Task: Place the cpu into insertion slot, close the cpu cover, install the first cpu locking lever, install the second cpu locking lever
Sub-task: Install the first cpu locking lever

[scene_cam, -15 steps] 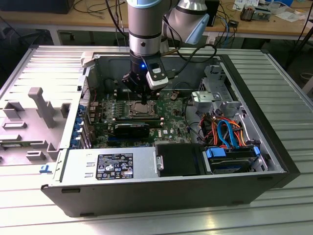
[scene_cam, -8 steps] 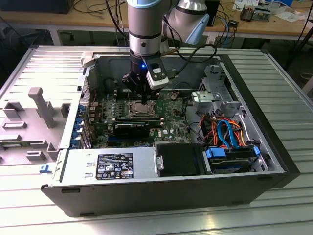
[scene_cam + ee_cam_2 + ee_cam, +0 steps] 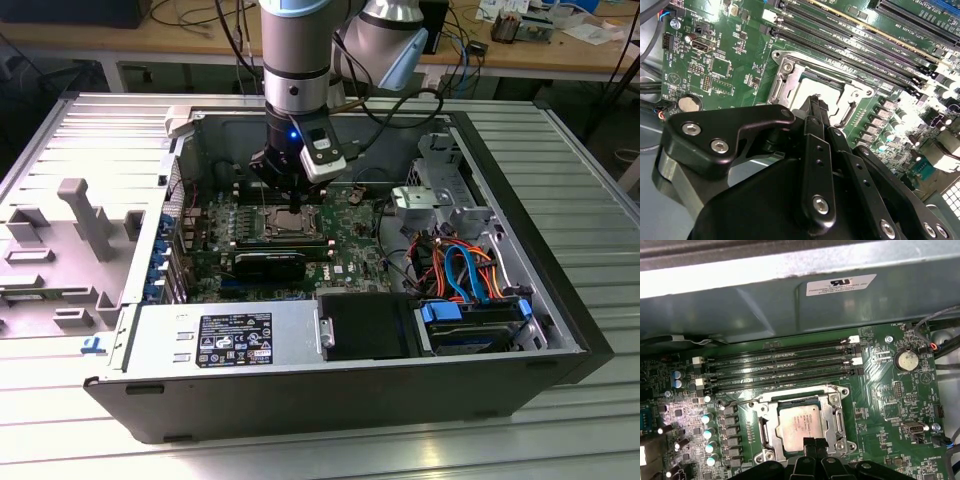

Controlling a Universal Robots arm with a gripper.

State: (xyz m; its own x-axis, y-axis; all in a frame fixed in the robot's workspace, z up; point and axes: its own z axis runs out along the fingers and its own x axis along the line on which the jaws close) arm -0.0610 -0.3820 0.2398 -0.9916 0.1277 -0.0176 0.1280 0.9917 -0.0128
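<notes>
Black linkage of my tool [image 3: 816, 107] looms nearest in the second wrist view, fingertips clenched together, holding nothing, poised over the insertion slot [image 3: 815, 87]. First wrist view: the cpu [image 3: 801, 426] sits seated, the cpu cover [image 3: 832, 412] framing it. Pressing squarely matters; levers are hard to distinguish. Exterior view: my arm leaves the socket in view inside the computer case [image 3: 560, 300].

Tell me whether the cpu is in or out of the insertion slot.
In. The first wrist view shows the cpu lying flat inside the insertion slot, its silver top framed by the metal rim.
</notes>
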